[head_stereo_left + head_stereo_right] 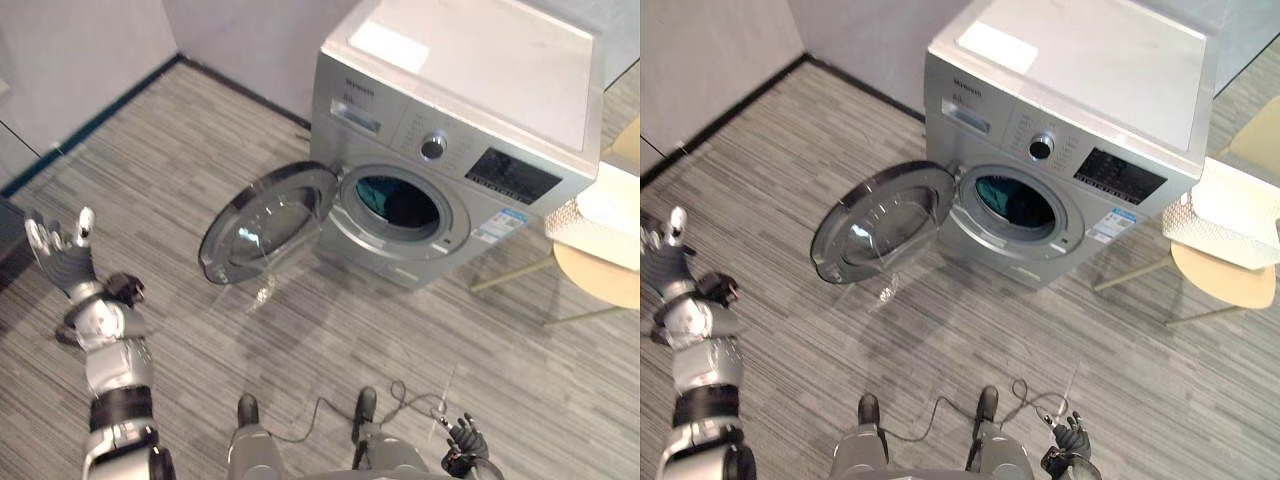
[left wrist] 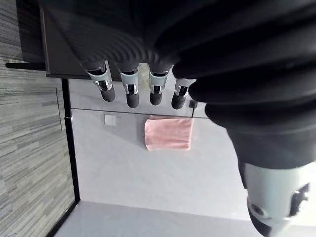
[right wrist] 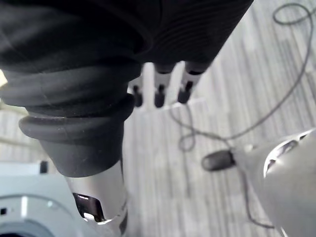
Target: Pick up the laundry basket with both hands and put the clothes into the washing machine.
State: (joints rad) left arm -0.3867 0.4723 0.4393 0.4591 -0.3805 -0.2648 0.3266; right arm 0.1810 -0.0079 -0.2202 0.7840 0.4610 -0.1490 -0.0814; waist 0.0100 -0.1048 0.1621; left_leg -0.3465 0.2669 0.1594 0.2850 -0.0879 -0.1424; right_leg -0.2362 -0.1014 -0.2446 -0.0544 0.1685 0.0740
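Note:
A silver front-loading washing machine (image 1: 450,120) stands ahead with its round door (image 1: 265,222) swung open to the left. Teal cloth (image 1: 378,195) shows inside the drum. A white perforated laundry basket (image 1: 598,222) rests on a pale round stool (image 1: 600,278) to the right of the machine. My left hand (image 1: 62,255) is raised at the far left, well away from the machine, fingers (image 2: 131,91) straight and holding nothing. My right hand (image 1: 467,445) hangs low at the bottom right, its fingers (image 3: 160,91) relaxed over the floor, empty.
The striped grey floor spreads between me and the machine. Grey walls with a dark skirting run along the back left. A pink cloth (image 2: 168,134) hangs on a wall. The open door juts out over the floor in front of the machine.

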